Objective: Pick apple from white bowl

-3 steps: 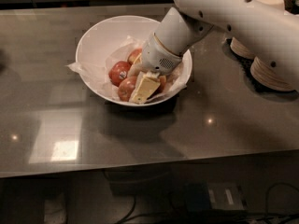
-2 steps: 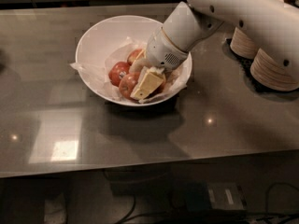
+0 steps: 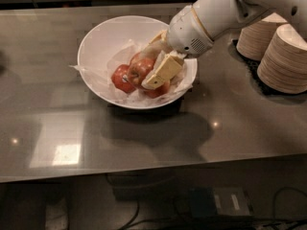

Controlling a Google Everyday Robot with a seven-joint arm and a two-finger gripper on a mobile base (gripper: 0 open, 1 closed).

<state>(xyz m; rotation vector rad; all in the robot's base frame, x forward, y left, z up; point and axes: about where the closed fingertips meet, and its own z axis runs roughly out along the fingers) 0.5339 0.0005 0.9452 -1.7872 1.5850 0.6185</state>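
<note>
The white bowl (image 3: 96,37), lined with crinkled white paper, stands on the dark counter left of centre. It holds red apples: one (image 3: 120,78) at the left and another (image 3: 160,90) low at the right. My gripper (image 3: 145,71) reaches in from the upper right on a white arm. Its cream fingers (image 3: 163,71) are closed on either side of a red apple (image 3: 141,69), which sits slightly above the other apples, over the middle of the bowl. The far finger is partly hidden behind the apple.
Stacks of small beige paper bowls (image 3: 284,56) stand at the right on a dark mat. The grey counter (image 3: 72,128) has its front edge near the bottom, with cables and boxes on the floor below.
The arm has pulled up and back toward the upper right. The apple between the fingers has risen with it, away from the other apples.
</note>
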